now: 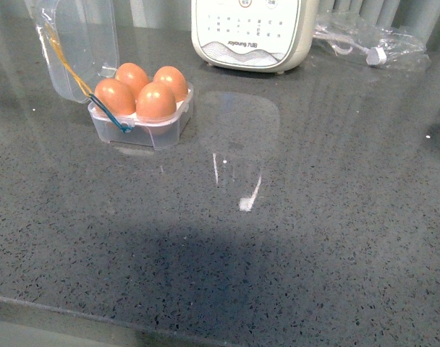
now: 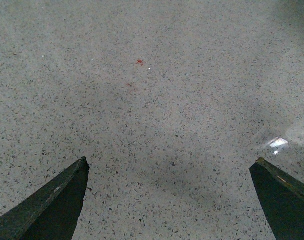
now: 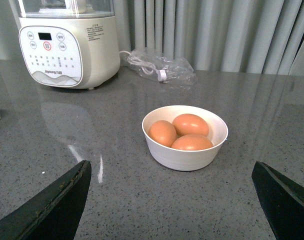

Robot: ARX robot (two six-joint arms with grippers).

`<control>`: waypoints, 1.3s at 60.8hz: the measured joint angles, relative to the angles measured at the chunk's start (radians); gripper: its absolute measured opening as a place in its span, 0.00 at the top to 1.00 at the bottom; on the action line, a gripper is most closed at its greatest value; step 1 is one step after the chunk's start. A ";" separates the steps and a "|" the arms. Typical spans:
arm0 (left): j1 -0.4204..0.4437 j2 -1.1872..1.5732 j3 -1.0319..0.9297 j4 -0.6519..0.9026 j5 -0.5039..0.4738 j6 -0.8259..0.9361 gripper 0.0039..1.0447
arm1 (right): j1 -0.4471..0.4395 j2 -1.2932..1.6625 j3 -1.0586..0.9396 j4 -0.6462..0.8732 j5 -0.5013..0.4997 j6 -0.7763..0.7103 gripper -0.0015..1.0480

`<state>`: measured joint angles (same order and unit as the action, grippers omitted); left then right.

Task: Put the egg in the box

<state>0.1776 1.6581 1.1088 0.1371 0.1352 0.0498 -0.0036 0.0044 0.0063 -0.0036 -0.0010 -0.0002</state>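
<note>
**Operator:** Ahead of the right gripper, what is there?

**Spotter:** Your jaws stand wide with nothing between them; straight ahead and near sits a white bowl holding three spare eggs; the top one's long axis runs from one finger toward the other, so I judge you'd close on its ends unless you turn the wrist.

**Operator:** And the left gripper?

**Spotter:** Wide as well, and empty; beneath it you have only bare counter; no egg or box shows in its view.

**Operator:** Where's the box?

**Spotter:** In the front view it's far back on your left, beside the appliance; its lid stands open behind it; neither arm shows there, but I'd reckon your left arm the nearer to it, and your right the nearer to the bowl.

**Operator:** Any cell free?

**Spotter:** None that I can see; four eggs fill it, the nearest egg upright in its cell; by my judgement the filling is done, so you've nowhere to set another.
</note>
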 joint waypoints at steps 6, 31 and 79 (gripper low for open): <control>-0.013 0.010 0.023 0.000 -0.002 -0.006 0.06 | 0.000 0.000 0.000 0.000 0.000 0.000 0.07; -0.127 0.068 0.048 0.053 -0.024 -0.072 0.06 | 0.000 0.000 0.000 0.000 0.000 0.000 0.07; -0.434 -0.034 -0.077 0.057 -0.074 -0.092 0.06 | 0.000 0.000 0.000 0.000 0.000 0.000 0.07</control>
<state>-0.2565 1.6241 1.0321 0.1944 0.0612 -0.0425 -0.0036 0.0044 0.0063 -0.0036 -0.0010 -0.0002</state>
